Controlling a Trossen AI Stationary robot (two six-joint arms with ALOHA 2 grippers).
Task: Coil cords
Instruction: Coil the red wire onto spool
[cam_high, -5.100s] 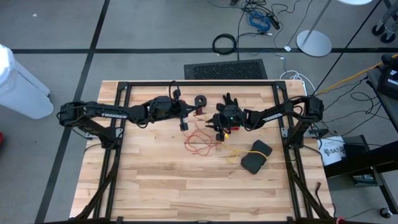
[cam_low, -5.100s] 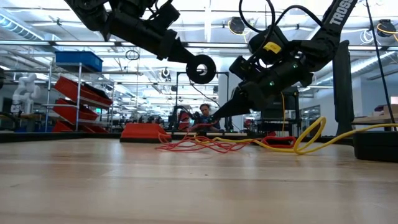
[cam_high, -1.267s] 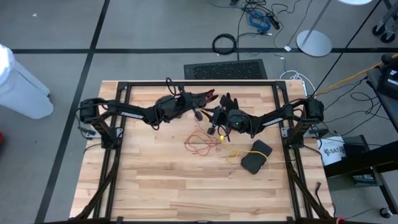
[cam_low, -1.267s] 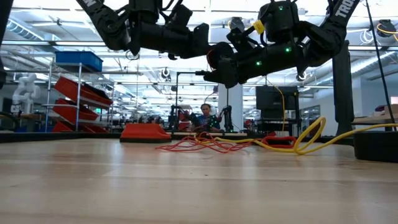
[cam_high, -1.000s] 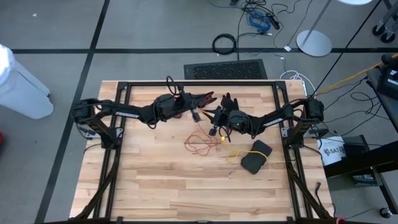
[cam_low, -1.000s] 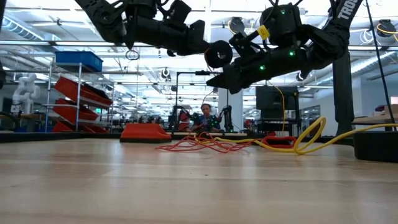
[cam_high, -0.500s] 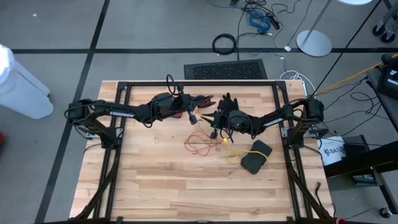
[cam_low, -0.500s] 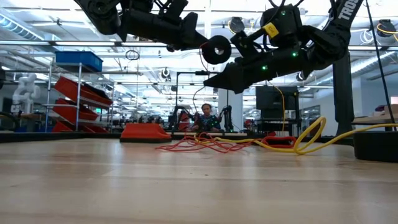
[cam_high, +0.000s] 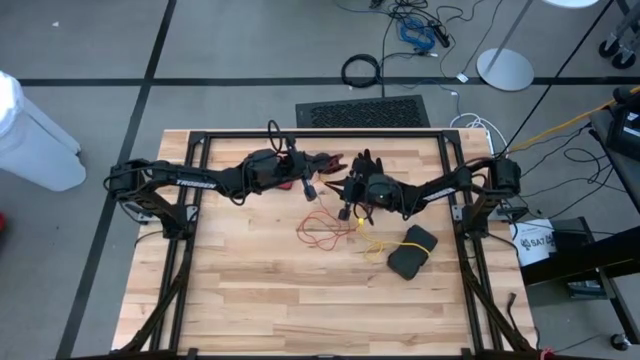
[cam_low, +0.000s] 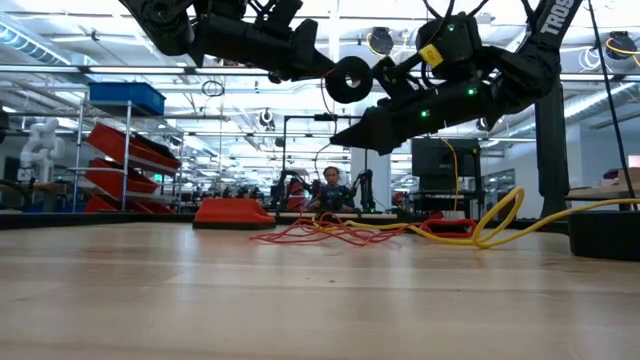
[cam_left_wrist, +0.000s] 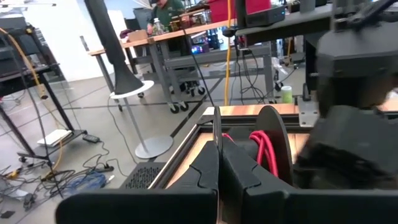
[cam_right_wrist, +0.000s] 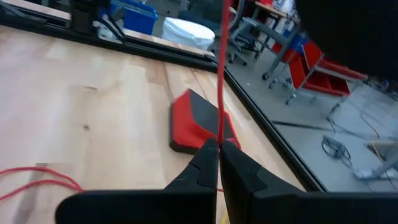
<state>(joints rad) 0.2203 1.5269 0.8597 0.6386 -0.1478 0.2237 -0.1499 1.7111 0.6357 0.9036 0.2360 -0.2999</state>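
My left gripper (cam_high: 306, 188) is high over the table's far middle, shut on a small round black reel (cam_low: 352, 78) with red-orange cord wound on it (cam_left_wrist: 263, 148). My right gripper (cam_high: 347, 205) is close beside it, to the right, shut on a strand of the same red-orange cord (cam_right_wrist: 220, 74). The rest of that cord lies in loose loops (cam_high: 322, 230) on the table below; the loops also show in the low view (cam_low: 325, 232). The yellow cord (cam_high: 372, 245) lies loose on the table next to them. Its reel does not show. My left gripper holds the reel by one thin side disc (cam_left_wrist: 216, 140), pinched edge-on between its two fingers. The reel sits at the finger ends, lifted well clear of the table, its round face toward the table's near edge. My right gripper pinches a single strand of the red-orange cord (cam_right_wrist: 219, 132) between its fingertips. The fingers slant down toward the table's left. Beyond the fingers the strand runs off straight and taut; the cord's other part lies slack on the table.
A red and black flat object (cam_right_wrist: 200, 127) lies on the table's far side near the grippers. A black glove (cam_high: 368, 160) lies partly under my right arm. A black pouch (cam_high: 412, 250) lies at the right. The near half of the table holds nothing else.
My left gripper has moved a little to the right and risen slightly, keeping the reel. My right gripper has stayed almost in place, now newly shut on the cord, with its fingertips rising slightly.
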